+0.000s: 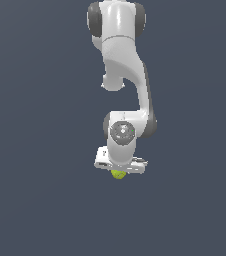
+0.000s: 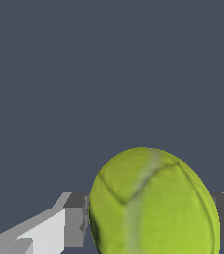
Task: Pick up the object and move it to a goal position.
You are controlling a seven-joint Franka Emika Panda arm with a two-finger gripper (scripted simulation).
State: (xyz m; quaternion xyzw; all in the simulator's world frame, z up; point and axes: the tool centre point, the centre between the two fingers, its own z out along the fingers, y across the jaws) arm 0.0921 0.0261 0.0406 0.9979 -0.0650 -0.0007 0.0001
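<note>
Arm (image 1: 120, 60) glossy smooth white shell; tennis ball (image 2: 153, 208) matt, fuzzy-looking yellow-green; gripper (image 1: 119, 169) white, smooth

The exterior view looks from a distance onto the whole arm (image 1: 122, 75), which runs from the frame's top edge down to the middle; the camera's exact position cannot be established against the uniform dark grey background. The wrist view sits on the arm itself, looking past the end effector (image 2: 151, 223) at very close range, with the tennis ball (image 2: 153, 203) filling much of the picture. Both views share the end effector (image 1: 118, 170) and the tennis ball (image 1: 118, 174), seen small and partly hidden in the exterior view.
</note>
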